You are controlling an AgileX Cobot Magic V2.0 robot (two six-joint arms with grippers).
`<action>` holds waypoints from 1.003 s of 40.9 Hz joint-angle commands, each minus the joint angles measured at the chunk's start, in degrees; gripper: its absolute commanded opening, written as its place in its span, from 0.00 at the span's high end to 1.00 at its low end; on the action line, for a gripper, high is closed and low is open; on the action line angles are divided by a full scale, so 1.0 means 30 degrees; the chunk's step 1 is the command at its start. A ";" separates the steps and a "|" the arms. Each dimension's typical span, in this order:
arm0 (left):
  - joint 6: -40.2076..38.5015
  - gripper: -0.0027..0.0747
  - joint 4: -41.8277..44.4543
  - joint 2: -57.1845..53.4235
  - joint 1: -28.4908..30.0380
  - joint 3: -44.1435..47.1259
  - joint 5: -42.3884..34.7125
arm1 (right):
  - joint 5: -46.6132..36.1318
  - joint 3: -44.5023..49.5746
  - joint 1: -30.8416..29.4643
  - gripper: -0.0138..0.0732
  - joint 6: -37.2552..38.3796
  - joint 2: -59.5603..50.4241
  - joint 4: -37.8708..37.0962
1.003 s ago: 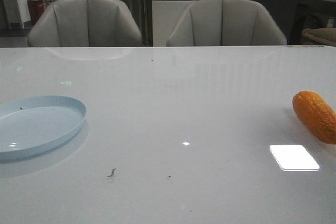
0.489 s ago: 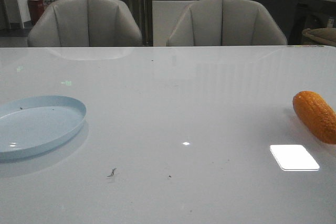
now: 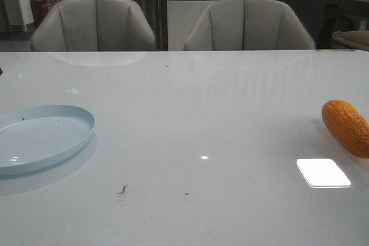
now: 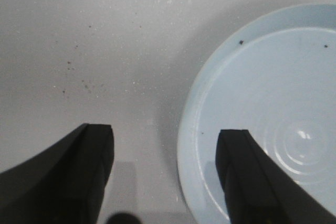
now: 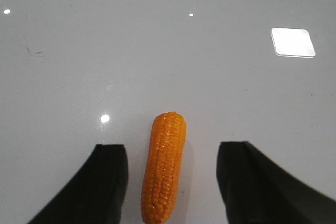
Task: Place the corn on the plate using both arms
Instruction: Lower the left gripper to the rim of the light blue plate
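The orange-yellow corn lies on the white table at the far right edge of the front view. In the right wrist view the corn lies lengthwise between the two open fingers of my right gripper, touching neither. The pale blue plate sits at the left, empty. In the left wrist view the plate lies below my open left gripper, one finger over its rim, the other over bare table. Only the tip of my left gripper shows in the front view, at the far left edge.
Two grey chairs stand behind the table's far edge. A bright square light reflection lies on the table near the corn. Small dark specks mark the table in front of the plate.
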 commanded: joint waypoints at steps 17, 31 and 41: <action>-0.0119 0.60 -0.1583 0.0973 -0.0078 -0.0581 -0.0675 | -0.1605 -0.0566 0.0064 0.28 0.0006 -0.0191 -0.0165; -0.0119 0.84 -0.1583 0.0973 -0.0078 -0.1088 -0.0153 | -0.1605 -0.0566 0.0064 0.28 0.0006 -0.0191 -0.0165; -0.0119 0.84 -0.3706 0.0973 -0.0124 -0.3580 0.1771 | -0.1605 -0.0566 0.0064 0.28 0.0006 -0.0191 -0.0165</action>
